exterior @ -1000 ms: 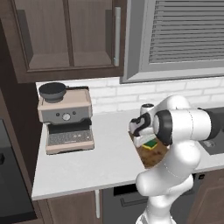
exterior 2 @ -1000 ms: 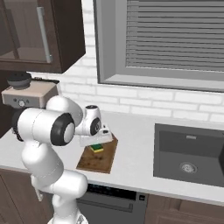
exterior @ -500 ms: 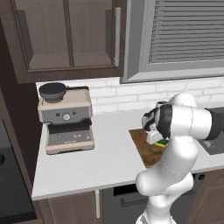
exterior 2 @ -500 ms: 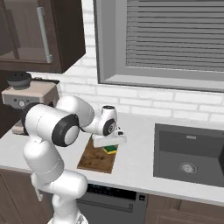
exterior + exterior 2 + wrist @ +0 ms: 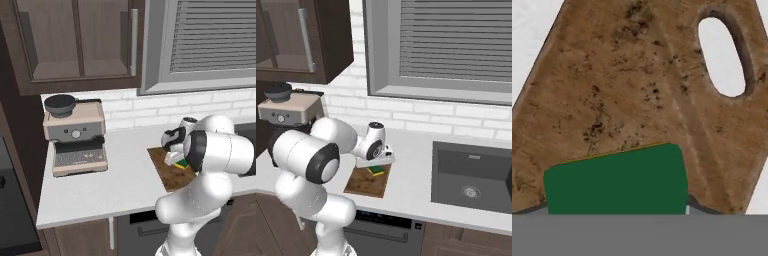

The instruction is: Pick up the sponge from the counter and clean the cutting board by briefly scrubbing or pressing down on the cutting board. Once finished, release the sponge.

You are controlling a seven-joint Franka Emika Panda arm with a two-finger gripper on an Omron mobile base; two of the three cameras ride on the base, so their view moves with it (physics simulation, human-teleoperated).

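Cutting board: dark brown, mottled darker speckle, pale oval slot at upper right of hand view. Sponge: dark green face, thin yellow edge along top. Counter: plain light grey-white. Coffee machine: beige-pink body, grey panel, black top. Wall tiles: white brick pattern.

A: How many boards near the sink?
B: One cutting board, on the counter left of the one sink.
A: Sponges?
B: One sponge, held in the pincer at that board's end toward the wall.
A: Slots in the board?
B: One pale slot.
A: Machines?
B: One coffee machine, well left of the board.
A: Anything else?
B: One window above the sink, and one robot arm with a single pincer.
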